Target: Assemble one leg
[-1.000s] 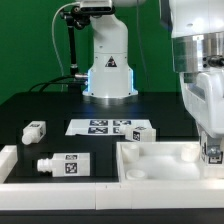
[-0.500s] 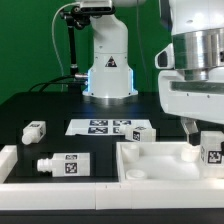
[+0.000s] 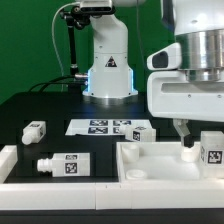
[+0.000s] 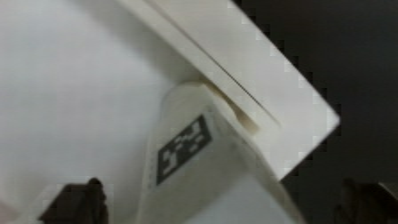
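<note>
A white leg (image 3: pixel 211 150) with a black-and-white tag stands upright in the near right corner of the wide white panel (image 3: pixel 160 160). My gripper (image 3: pixel 186 140) hangs just above the panel, around that leg, with a finger on either side of it. In the wrist view the leg (image 4: pixel 196 150) lies against the panel's raised edge (image 4: pixel 231 70). The gripper (image 4: pixel 217 203) is open, with its dark fingertips (image 4: pixel 71 202) spread wide on either side and nothing held between them.
Three more tagged white legs lie on the black table: one at the exterior view's left (image 3: pixel 34 130), one near the front (image 3: pixel 62 165), one by the panel (image 3: pixel 140 133). The marker board (image 3: pixel 97 126) lies in the middle. The robot base (image 3: pixel 108 70) stands behind.
My gripper has opened wider and turned, staying around the leg. The leg stays standing in the panel's right corner, now uncovered.
</note>
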Controlling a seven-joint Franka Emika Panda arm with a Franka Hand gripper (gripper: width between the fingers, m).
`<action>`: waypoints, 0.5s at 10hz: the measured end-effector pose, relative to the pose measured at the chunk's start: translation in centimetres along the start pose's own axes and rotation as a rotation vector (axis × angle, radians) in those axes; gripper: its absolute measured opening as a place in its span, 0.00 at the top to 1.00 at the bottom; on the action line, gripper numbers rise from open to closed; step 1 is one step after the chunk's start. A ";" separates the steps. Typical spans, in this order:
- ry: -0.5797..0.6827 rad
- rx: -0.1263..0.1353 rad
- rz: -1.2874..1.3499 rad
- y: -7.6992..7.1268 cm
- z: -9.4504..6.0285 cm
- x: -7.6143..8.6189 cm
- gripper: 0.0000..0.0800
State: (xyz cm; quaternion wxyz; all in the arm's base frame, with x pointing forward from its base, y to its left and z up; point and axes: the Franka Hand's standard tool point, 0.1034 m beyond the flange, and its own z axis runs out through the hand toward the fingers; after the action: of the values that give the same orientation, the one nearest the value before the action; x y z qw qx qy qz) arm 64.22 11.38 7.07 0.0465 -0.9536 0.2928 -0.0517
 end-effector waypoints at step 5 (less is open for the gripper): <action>-0.004 0.000 -0.295 -0.6 0.1 -0.6 0.50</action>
State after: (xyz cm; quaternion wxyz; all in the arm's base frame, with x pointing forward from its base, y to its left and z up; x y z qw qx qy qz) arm 64.05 12.23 6.96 0.0391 -0.9864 0.1494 -0.0562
